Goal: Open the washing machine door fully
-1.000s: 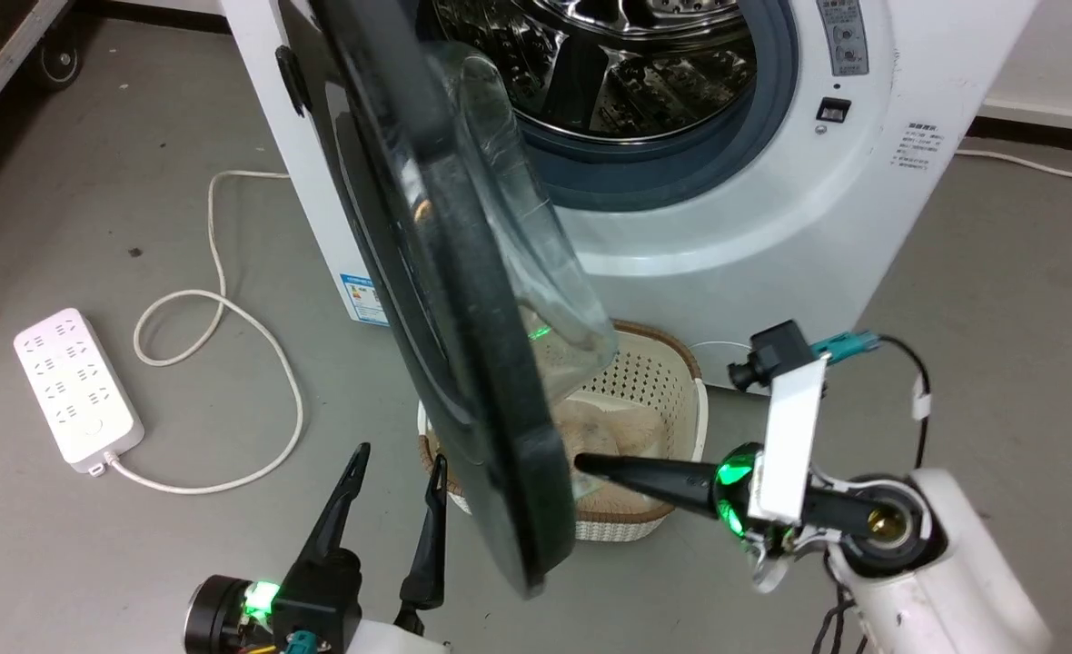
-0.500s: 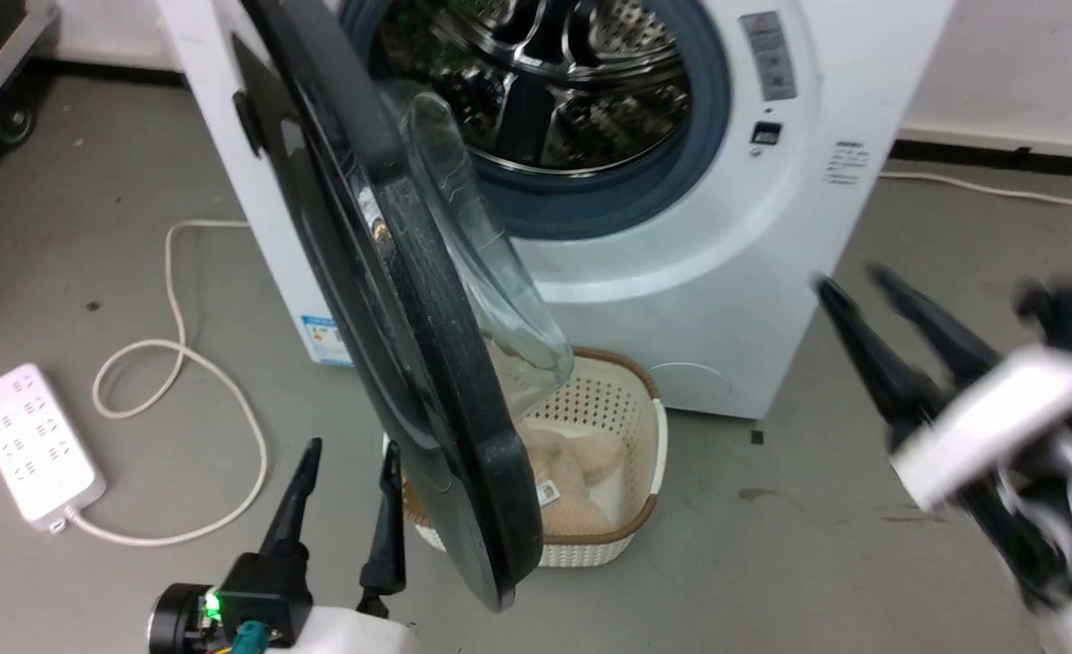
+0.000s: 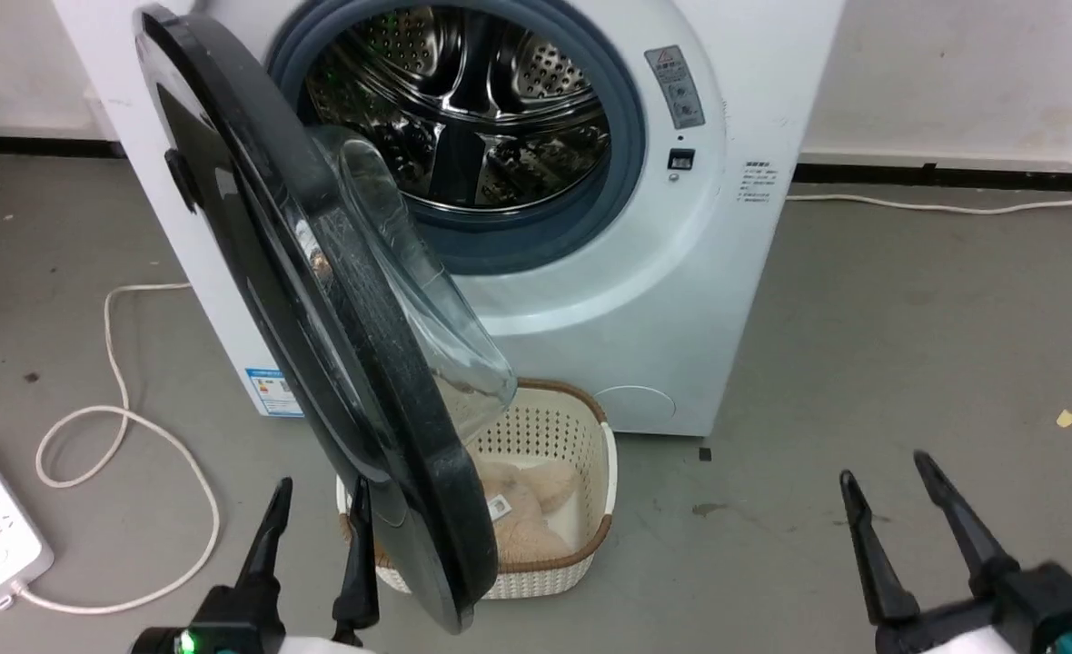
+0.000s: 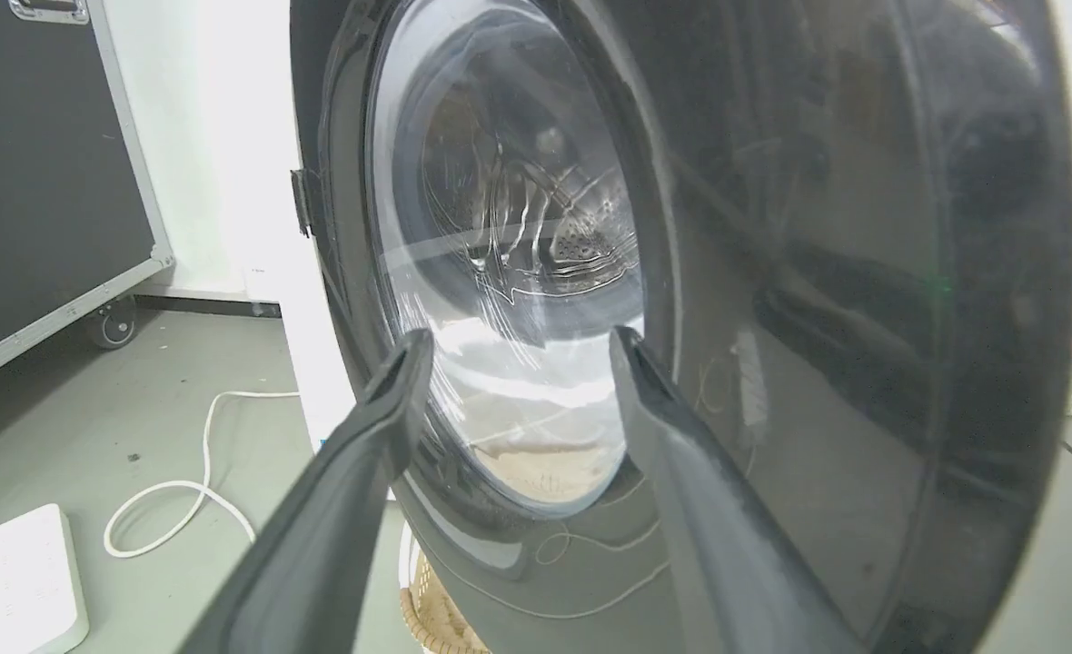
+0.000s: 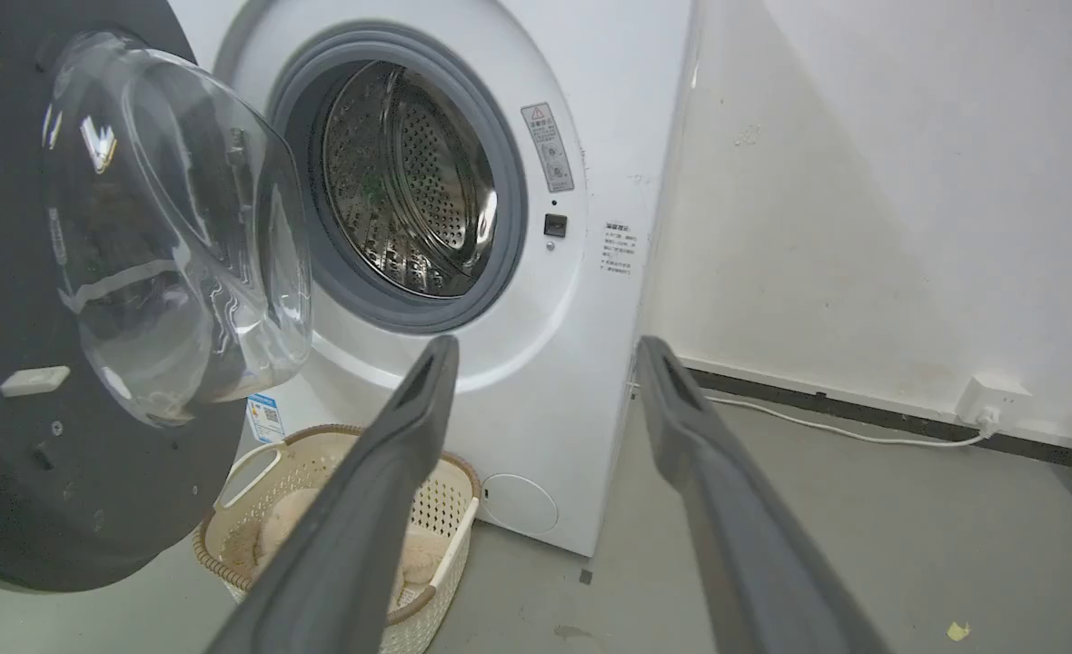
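Since the earlier frame: right gripper (image 3: 886,467) has come off the door's free edge and pulled back low on the right, its fingers now spread with nothing between them. The head camera has also shifted.

The large round glossy black washing machine door (image 3: 254,272) stands swung out from the big white front-loading washing machine (image 3: 681,300), roughly square to its front, above the cream perforated plastic basket (image 3: 604,454).

Left gripper (image 3: 321,483) is open and empty, just outside the door's outer face.

Judgement: the door may have swing left. Push the inner rim near the free edge, not the glass bowl, and follow the hinge arc. Move the left gripper aside first, since it sits in the door's path.

The left wrist view gives the outer face and a black wheeled case (image 4: 45,182). The right wrist view gives the inner face, the bowl and a white wall socket (image 5: 990,400).
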`<state>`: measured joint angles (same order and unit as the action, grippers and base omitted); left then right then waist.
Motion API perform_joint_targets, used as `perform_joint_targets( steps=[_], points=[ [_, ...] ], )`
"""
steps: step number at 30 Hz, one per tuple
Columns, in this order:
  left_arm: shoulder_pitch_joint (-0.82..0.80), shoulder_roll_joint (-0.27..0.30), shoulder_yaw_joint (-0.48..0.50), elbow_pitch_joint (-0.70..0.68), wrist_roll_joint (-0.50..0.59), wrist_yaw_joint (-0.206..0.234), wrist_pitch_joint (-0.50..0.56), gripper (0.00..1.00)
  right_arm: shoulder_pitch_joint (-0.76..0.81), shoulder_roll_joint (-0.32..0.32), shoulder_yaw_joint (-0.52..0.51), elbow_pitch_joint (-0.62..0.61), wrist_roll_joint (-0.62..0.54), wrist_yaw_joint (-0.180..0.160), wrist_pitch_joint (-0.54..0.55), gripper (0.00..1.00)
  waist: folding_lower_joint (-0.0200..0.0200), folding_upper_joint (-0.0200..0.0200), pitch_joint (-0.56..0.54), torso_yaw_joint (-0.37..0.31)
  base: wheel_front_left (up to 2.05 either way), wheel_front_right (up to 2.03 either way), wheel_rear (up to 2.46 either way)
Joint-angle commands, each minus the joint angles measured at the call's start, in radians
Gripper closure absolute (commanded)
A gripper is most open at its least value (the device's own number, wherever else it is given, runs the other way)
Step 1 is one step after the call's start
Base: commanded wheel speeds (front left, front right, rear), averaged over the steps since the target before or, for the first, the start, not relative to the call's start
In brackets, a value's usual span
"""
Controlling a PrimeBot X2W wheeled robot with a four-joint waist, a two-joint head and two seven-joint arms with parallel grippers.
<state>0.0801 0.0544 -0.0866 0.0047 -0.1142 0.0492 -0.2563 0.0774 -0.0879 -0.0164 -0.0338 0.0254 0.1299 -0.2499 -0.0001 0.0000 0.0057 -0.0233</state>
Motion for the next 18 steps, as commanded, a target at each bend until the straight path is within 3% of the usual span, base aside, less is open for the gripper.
perform_joint_targets(
  steps=[1,14,15,16,17,18],
  points=[
    [0.015,0.002,0.001,0.003,0.009,-0.006,-0.006,0.00,0.020,0.010,-0.008,-0.005,-0.009,0.001,-0.007,0.00,0.0001,0.0000,-0.002,-0.001,0.00,0.00,0.00],
    [0.019,-0.002,-0.013,0.004,0.032,-0.002,-0.006,0.00,0.042,0.037,-0.010,-0.008,-0.010,0.001,-0.012,0.00,0.0001,0.0000,0.000,0.003,0.00,0.00,0.00],
    [0.017,-0.002,-0.015,0.002,0.034,-0.004,-0.006,0.09,0.042,0.037,-0.009,-0.010,-0.006,0.001,-0.012,0.00,0.0001,0.0000,0.000,0.004,0.00,0.00,0.00],
    [0.016,-0.002,-0.015,0.000,0.032,-0.006,-0.006,0.87,0.042,0.037,-0.009,-0.011,-0.004,0.001,-0.012,0.00,0.0001,0.0000,0.001,0.005,0.00,0.00,0.00],
    [0.015,-0.002,-0.016,-0.003,0.031,-0.009,-0.006,1.00,0.043,0.037,-0.009,-0.012,-0.002,0.001,-0.012,0.00,0.0001,0.0000,0.001,0.006,0.00,0.00,0.00],
    [0.014,-0.002,-0.016,-0.004,0.030,-0.011,-0.006,1.00,0.043,0.037,-0.009,-0.013,-0.001,0.001,-0.012,0.00,0.0001,0.0000,0.001,0.007,0.00,0.00,0.00]
  ],
)
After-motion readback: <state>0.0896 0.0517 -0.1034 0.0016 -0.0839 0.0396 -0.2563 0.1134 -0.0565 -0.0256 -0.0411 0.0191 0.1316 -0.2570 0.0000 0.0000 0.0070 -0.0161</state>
